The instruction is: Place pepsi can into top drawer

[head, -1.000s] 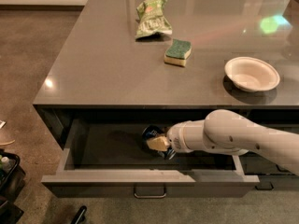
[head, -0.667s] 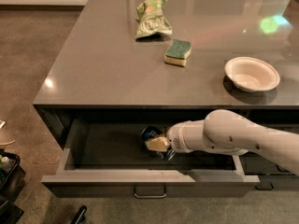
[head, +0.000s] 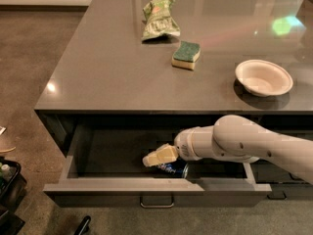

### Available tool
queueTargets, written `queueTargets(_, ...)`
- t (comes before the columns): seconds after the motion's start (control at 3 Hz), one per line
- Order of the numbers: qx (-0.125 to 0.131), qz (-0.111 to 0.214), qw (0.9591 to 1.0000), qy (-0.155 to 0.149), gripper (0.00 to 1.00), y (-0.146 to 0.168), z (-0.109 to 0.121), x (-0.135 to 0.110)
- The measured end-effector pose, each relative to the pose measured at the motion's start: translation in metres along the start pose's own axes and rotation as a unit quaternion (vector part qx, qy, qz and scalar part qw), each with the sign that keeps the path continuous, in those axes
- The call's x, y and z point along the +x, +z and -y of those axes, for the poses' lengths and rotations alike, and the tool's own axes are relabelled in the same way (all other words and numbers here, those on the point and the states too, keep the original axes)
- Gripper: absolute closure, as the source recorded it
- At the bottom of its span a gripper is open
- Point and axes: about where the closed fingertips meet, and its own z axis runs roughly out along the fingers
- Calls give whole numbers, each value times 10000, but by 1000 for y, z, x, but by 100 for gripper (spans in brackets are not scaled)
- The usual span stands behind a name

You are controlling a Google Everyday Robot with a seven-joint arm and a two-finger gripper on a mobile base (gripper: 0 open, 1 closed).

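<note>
The top drawer (head: 112, 192) is pulled open below the grey counter; its flat front carries a small metal bar handle (head: 156, 201). My gripper (head: 157, 157) reaches into the drawer from the right, on a white arm (head: 244, 143). The pepsi can (head: 174, 169), blue with white lettering, lies on its side in the drawer just under and behind the gripper, close to the drawer front. The gripper hides part of the can, and I cannot tell whether it touches the can.
On the counter (head: 107, 77) are a green chip bag (head: 159, 18), a green and yellow sponge (head: 186, 55) and a white bowl (head: 263, 77). A dark bin (head: 9, 190) stands on the floor at the left.
The can, earlier up beside the gripper's tip, now sits lower in the drawer, beneath the gripper and nearer the front. The arm has shifted only slightly.
</note>
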Motion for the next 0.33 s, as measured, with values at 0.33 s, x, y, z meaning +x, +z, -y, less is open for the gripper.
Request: queueTargets(0.33, 0, 0, 10000, 0, 0, 0, 0, 0)
